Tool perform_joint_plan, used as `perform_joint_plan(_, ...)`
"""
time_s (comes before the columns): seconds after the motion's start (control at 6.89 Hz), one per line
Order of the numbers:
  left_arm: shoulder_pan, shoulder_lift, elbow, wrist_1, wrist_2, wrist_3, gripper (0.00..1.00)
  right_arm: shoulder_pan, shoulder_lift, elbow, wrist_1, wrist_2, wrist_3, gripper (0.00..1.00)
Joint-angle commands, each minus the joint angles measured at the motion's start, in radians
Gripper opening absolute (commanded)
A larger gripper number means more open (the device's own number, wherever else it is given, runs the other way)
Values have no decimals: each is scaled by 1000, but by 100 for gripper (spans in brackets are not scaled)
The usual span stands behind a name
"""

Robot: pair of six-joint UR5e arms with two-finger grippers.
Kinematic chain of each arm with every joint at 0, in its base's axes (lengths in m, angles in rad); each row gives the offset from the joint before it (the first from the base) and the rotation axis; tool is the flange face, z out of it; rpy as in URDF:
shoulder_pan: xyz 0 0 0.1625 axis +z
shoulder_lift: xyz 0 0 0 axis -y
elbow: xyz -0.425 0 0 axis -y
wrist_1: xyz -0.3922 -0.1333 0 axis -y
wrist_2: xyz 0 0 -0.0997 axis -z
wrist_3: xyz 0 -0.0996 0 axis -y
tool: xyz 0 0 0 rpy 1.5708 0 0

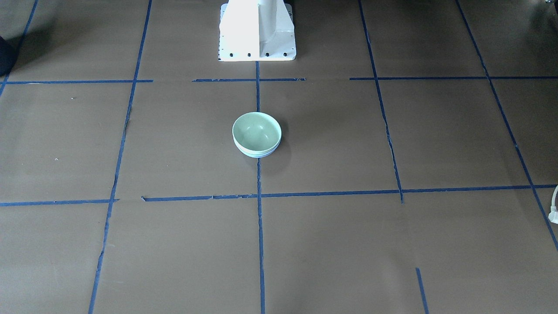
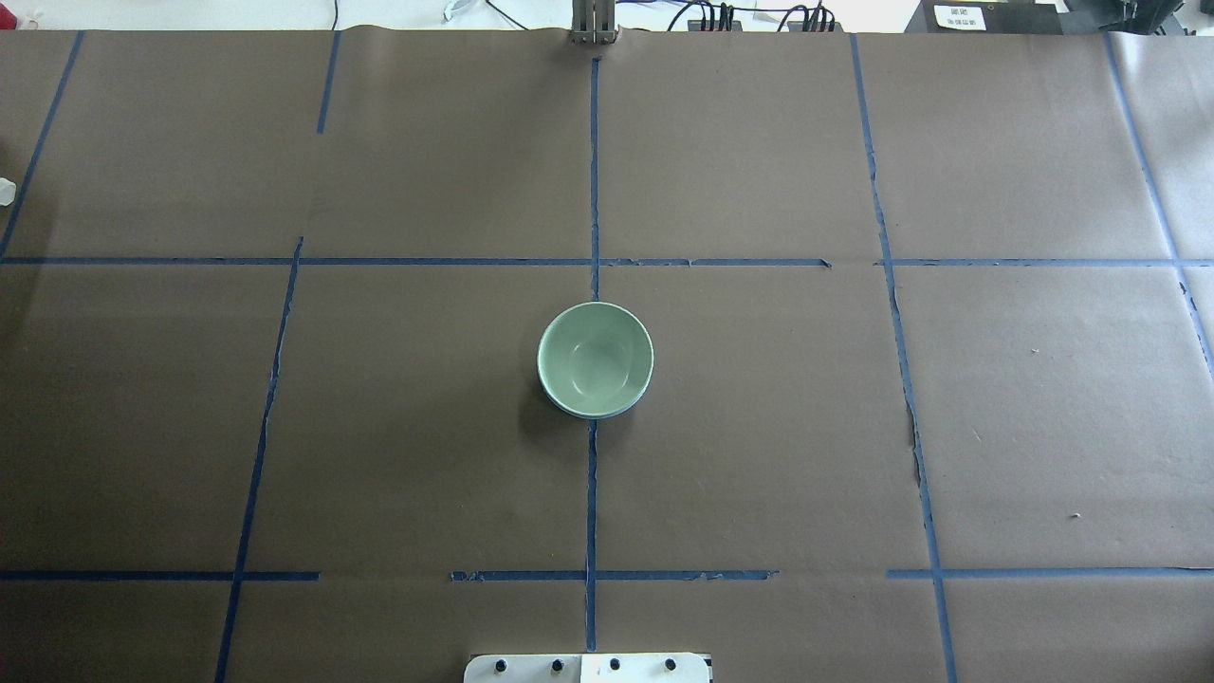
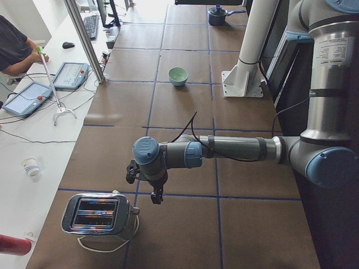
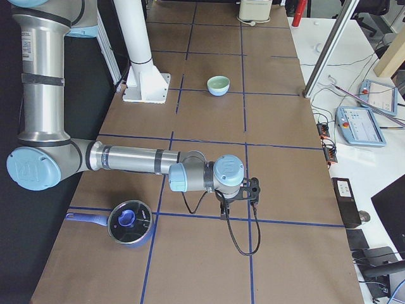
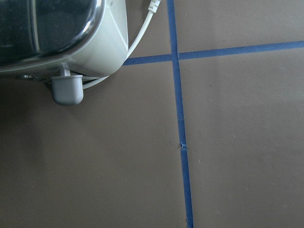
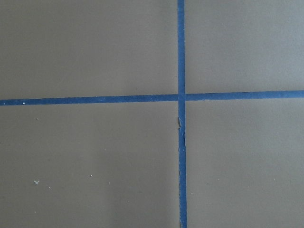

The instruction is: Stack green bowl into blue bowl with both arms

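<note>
The green bowl (image 1: 256,130) sits nested inside the blue bowl (image 1: 257,153) at the table's middle, on the centre tape line. Only the blue bowl's thin rim (image 2: 637,400) shows under the green bowl (image 2: 595,359). The stack also shows small in the left side view (image 3: 178,75) and the right side view (image 4: 218,84). The left gripper (image 3: 134,172) hangs low over the table far from the bowls, beside a toaster. The right gripper (image 4: 252,190) hangs low at the other end of the table. I cannot tell whether either is open or shut.
A chrome toaster (image 3: 98,216) with a white cord stands by the left gripper and fills a corner of the left wrist view (image 5: 57,38). A blue pot (image 4: 130,223) stands near the right arm. The white pedestal (image 1: 257,30) is behind the bowls. An operator (image 3: 17,47) sits at the side bench.
</note>
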Motion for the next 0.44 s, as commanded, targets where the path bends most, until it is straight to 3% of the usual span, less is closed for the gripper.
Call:
perform_joint_plan(0.0, -1, 1, 4, -4, 0, 0, 100, 28, 4, 38, -98, -3, -2, 100)
perform_joint_plan(0.29, -1, 1, 4, -6, 3, 2, 100, 28, 4, 38, -95, -31, -3, 100)
